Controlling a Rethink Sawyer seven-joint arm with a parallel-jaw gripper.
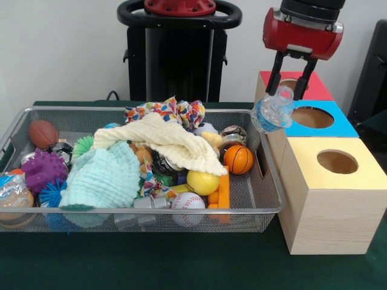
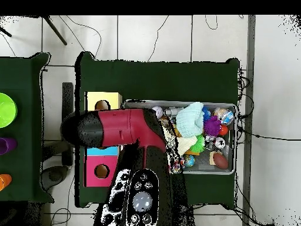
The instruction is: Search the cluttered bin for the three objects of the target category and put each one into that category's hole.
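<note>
Pincer (image 1: 289,89) grips one clear bottle (image 1: 272,113), held in the air above the blue box (image 1: 320,128), just past the wire basket's (image 1: 266,208) right rim. Three holed boxes stand in a row: red (image 1: 314,89), blue, yellow (image 1: 357,175). Green counter (image 1: 181,266) in front lies open.

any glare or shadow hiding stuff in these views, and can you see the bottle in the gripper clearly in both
Front view: even light, no strong glare; the gripper holds the water bottle in plain sight near the blue box, though the bottle's edges are soft. Overhead view: the arm covers the bottle and gripper, and part of the wire-mesh basket.
</note>
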